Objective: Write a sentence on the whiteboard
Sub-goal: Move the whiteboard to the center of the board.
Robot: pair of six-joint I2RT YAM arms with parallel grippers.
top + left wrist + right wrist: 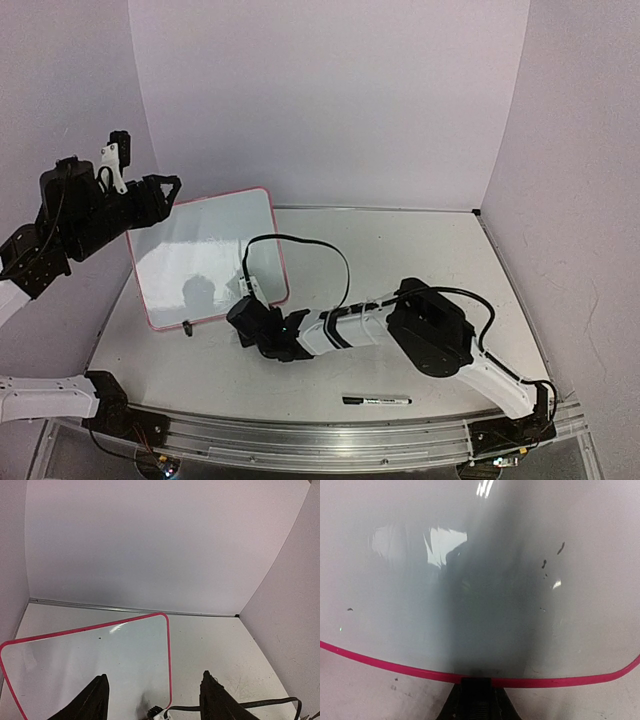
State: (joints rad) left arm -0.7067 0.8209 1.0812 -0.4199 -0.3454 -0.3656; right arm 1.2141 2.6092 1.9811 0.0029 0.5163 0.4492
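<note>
While wrist view shows right gripper (477, 686) clamped on whiteboard (470, 605) rim, only top view shows marker (377, 401); left gripper (156, 700) apart

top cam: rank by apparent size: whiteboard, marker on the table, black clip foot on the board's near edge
1. whiteboard, largest by far
2. marker, a thin short bar
3. clip foot, a small dark speck

The marker lies nearer the camera than the foot, but the difference is plain enough to rank them.
</note>
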